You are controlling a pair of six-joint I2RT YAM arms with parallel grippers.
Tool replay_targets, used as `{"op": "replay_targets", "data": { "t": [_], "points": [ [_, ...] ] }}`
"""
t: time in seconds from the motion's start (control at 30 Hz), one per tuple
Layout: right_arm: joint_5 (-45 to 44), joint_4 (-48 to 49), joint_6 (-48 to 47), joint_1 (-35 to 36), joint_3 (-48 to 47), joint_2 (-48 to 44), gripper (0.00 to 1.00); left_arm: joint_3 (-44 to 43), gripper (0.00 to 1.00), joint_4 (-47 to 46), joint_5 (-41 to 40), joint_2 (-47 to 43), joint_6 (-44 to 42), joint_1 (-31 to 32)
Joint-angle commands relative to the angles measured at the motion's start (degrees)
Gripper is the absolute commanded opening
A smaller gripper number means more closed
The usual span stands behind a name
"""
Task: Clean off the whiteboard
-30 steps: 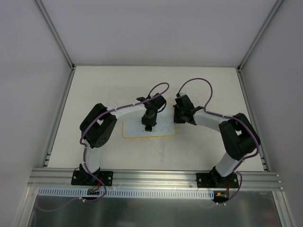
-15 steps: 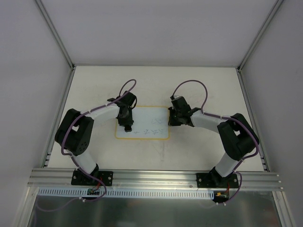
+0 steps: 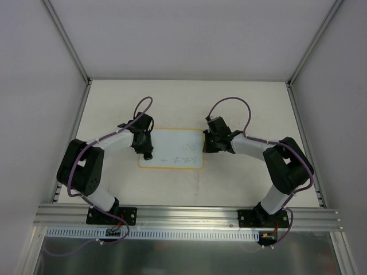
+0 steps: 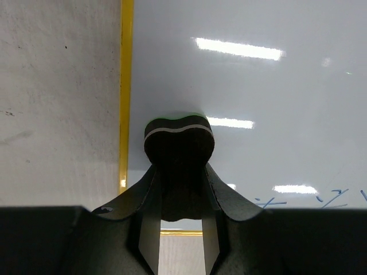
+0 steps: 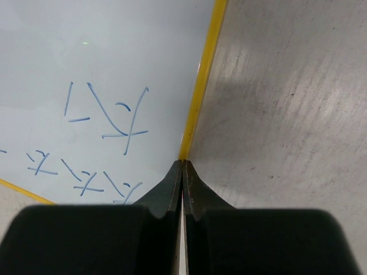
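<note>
The whiteboard [image 3: 172, 148], white with a thin yellow border, lies flat at the table's middle. Blue scribbles [image 3: 186, 160] remain on its right and lower part; they show clearly in the right wrist view [image 5: 106, 120]. My left gripper [image 3: 147, 153] is shut on a small black eraser block [image 4: 179, 140] and holds it on the board [image 4: 258, 103] near its left edge. My right gripper [image 3: 207, 144] is shut and empty, its tips pressed on the board's right yellow border [image 5: 198, 109].
The beige table [image 3: 241, 109] is bounded by metal rails at left [image 3: 71, 140] and right [image 3: 304, 143] and a metal bar [image 3: 183, 213] at the near edge. White walls enclose the back and sides.
My left gripper swept the eraser leftward across the board, from the middle to its left edge. The board shifted slightly left. The right gripper moved left with the board's right edge, then stayed.
</note>
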State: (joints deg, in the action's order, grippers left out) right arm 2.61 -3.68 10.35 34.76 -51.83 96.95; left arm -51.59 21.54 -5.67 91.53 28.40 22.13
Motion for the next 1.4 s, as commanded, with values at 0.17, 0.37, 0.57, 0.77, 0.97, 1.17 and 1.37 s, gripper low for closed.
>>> {"op": "replay_targets", "data": {
  "t": [0.17, 0.37, 0.57, 0.77, 0.97, 1.17, 1.37],
  "points": [
    [-0.68, -4.32, -0.68, 0.3, 1.56, 1.84, 0.0, 3.34, 0.0, 1.58, -1.35, -3.19, -3.79, -2.88],
    [-0.94, -4.23, -0.59, 0.39, 1.74, 1.58, 0.0, 0.88, 0.0, 5.08, -1.1, -3.64, -6.08, -3.15],
    [-0.94, -4.05, -0.59, 0.57, 1.56, 1.67, 0.0, 2.81, 0.0, 5.09, 0.04, -2.41, -4.68, -3.15],
    [-0.68, -3.96, -0.59, 1.1, 1.21, 2.19, 0.0, 2.73, 0.0, 4.92, 4.78, 0.93, -2.57, -1.22],
    [-0.77, -4.05, -0.5, 1.62, 0.86, 2.37, 0.0, 0.97, 0.0, 5.0, 8.22, 6.9, 0.95, 5.89],
    [-1.03, -3.96, -0.24, 1.8, 1.03, 2.11, 0.0, -2.01, 0.0, 4.74, 11.21, 13.5, 5.17, 14.07],
    [-1.65, -3.61, 0.11, 1.71, 1.47, 1.93, 0.0, -11.23, 0.0, 4.74, 14.8, 18.07, 6.4, 20.49]
  ]
}}
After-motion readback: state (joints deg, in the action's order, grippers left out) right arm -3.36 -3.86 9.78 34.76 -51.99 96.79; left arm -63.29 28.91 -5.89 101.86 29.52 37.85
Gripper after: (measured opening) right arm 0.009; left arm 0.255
